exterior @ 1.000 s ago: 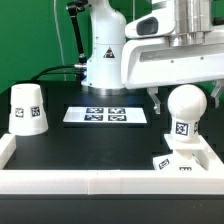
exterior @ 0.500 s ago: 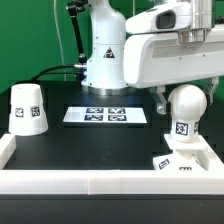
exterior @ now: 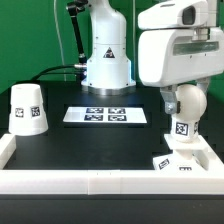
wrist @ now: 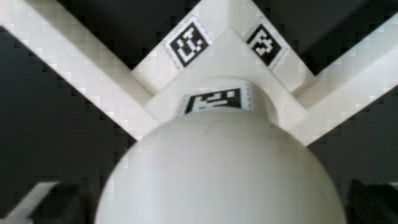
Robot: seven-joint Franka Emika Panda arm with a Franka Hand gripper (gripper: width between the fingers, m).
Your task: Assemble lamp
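The round white bulb (exterior: 186, 106) stands upright on the low square base (exterior: 186, 161) in the right front corner of the table. In the wrist view the bulb (wrist: 222, 165) fills the near field, with the tagged base (wrist: 228, 45) beyond it. My gripper (exterior: 180, 98) hangs right over the bulb, and one finger (exterior: 165, 100) shows at the bulb's side toward the exterior view's left. In the wrist view my gripper (wrist: 214, 208) straddles the bulb, with dark gaps at both sides, so it is open. The tapered shade (exterior: 27, 108) stands far off at the exterior view's left.
The marker board (exterior: 105, 115) lies flat mid-table in front of the arm's white pedestal (exterior: 105, 65). A white rail (exterior: 90, 184) borders the black table at the front and sides; its corner (wrist: 80, 70) frames the base in the wrist view.
The hand has turned above the bulb, now covering the bulb's top. The bulb, base and shade have not moved.
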